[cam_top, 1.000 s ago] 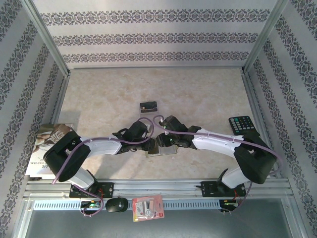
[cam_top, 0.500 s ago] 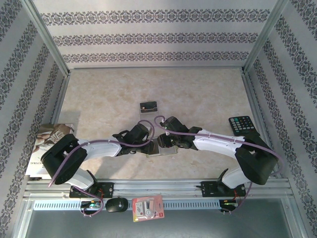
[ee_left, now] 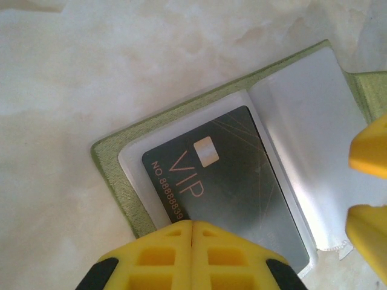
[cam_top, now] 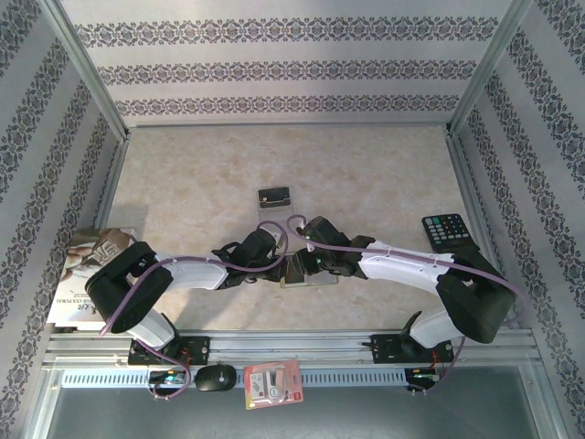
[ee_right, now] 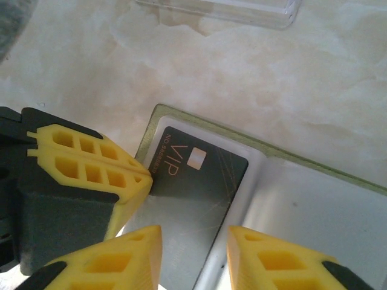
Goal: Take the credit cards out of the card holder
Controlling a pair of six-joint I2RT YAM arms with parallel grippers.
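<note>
The olive-green card holder (ee_left: 112, 175) (ee_right: 156, 115) lies open on the table, partly seen under both grippers (cam_top: 311, 278). A dark credit card marked VIP (ee_left: 236, 175) (ee_right: 199, 187) sits in its clear left pocket. My left gripper (ee_left: 192, 225) (cam_top: 285, 268) is shut, its joined yellow tips resting on the card's edge near the number; its fingers (ee_right: 91, 160) show beside the card. My right gripper (ee_right: 193, 254) (cam_top: 304, 266) is open, one finger on each side over the card's near end. Another small dark card (cam_top: 274, 197) lies flat on the table farther back.
A black calculator (cam_top: 445, 230) lies at the right wall and a book (cam_top: 87, 270) at the left. A red-and-white packet (cam_top: 272, 383) and a black mouse (cam_top: 215, 378) sit on the front rail. A clear plastic piece (ee_right: 230, 13) lies just beyond the holder.
My left gripper has shut at the VIP card's edge. The right gripper's fingers have narrowed a little, and both arms have stayed at about the same height over the holder.
</note>
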